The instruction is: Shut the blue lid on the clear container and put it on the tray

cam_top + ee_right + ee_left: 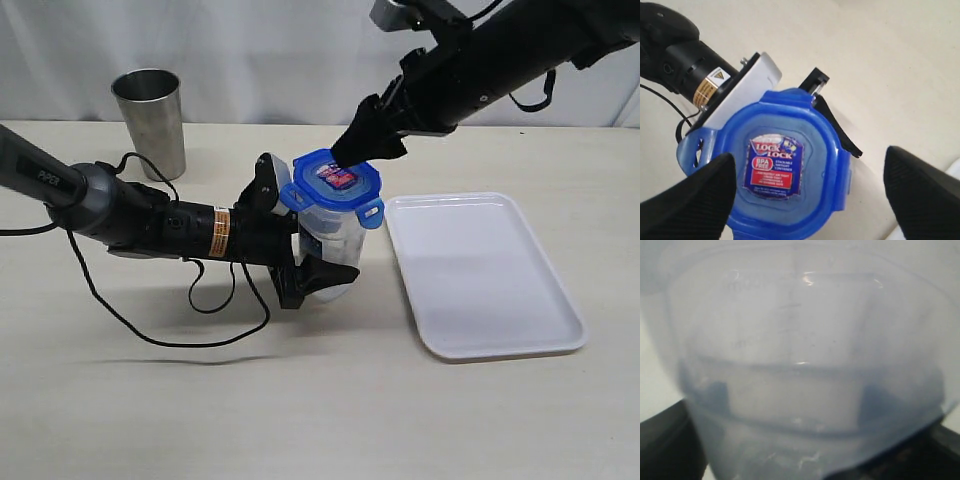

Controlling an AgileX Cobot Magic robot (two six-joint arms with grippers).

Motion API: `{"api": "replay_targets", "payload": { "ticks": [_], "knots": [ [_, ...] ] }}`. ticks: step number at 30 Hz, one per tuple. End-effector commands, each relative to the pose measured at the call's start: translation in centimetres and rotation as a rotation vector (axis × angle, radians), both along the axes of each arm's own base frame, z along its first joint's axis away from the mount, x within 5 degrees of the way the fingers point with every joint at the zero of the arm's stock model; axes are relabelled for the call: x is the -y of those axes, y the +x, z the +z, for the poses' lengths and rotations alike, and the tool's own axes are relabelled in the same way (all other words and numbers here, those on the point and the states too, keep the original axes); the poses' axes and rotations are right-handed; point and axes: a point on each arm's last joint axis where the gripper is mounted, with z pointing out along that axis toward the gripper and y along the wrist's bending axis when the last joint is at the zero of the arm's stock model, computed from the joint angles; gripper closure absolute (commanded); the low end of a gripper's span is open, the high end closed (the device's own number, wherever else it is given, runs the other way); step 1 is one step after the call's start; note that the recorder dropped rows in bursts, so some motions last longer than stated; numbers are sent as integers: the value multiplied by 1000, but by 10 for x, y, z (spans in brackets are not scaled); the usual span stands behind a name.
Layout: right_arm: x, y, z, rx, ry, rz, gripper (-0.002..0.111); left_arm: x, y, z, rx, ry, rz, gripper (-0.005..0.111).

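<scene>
Blue round snap-flap plastic lid [332, 180] resting on tall clear plastic container [338, 238] mid-frame, left jaws grasping container, right jaws released above lid: advise pressing flaps squarely, evenly.

The left gripper [303, 240], reaching in from nine o'clock, is clasping the clear container [335, 232] between its black fingers, one at the container's eleven o'clock and the other at its six o'clock. The blue lid [335, 185] is sitting on the container's mouth, with one flap sticking out at four o'clock. The right gripper [350, 152] is reaching in from two o'clock, its tips hovering right at the lid's top; whether they are touching it cannot be told. The tray [480, 275] is lying flat on the table [320, 420] at the container's three o'clock, just beside it. A steel cup [150, 118] is standing upright at ten o'clock, well apart.
</scene>
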Motion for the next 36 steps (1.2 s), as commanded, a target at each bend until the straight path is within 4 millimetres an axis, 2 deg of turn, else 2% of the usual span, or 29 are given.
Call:
{"api": "replay_targets", "payload": {
  "ticks": [1, 4, 8, 10, 12, 15, 16, 18, 19, 21, 25, 31, 36],
  "knots": [
    [0, -4, 14, -2, 6, 23, 32, 3, 0, -1, -5, 6, 6, 107],
    [-1, -9, 20, 9, 9, 78, 35, 3, 0, -1, -5, 6, 6, 107],
    [-4, -20, 38, 6, 86, 88, 49, 3, 0, -1, -5, 6, 6, 107],
    [-8, -26, 44, 18, 74, 103, 48, 3, 0, -1, -5, 6, 6, 107],
    [-21, -33, 49, 83, -87, -30, 48, 3, 0, -1, -5, 6, 6, 107],
    [-54, -49, 43, 177, -297, -65, 48, 3, 0, 0, -6, 2, 13, 107],
    [-74, -60, 40, 206, -339, -25, 48, 3, 0, 0, -6, 2, 13, 107],
    [-96, -74, 36, 195, -325, 31, 49, 3, 0, 0, -6, 2, 13, 107],
    [-101, -75, 32, 188, -333, 39, 51, 3, 0, 0, -6, 2, 13, 107],
    [-101, -72, 22, 172, -390, 12, 57, 3, 0, 0, -6, 2, 13, 107],
    [-95, -58, 9, 209, -505, -66, 57, 3, 0, 0, -8, 2, 13, 107],
    [-100, -53, -1, 204, -495, -64, 57, 3, 0, 0, -10, 2, 14, 107],
    [-105, -53, -18, 137, -515, -1, 57, 3, 0, 0, -10, 2, 14, 107]
  ]
}}
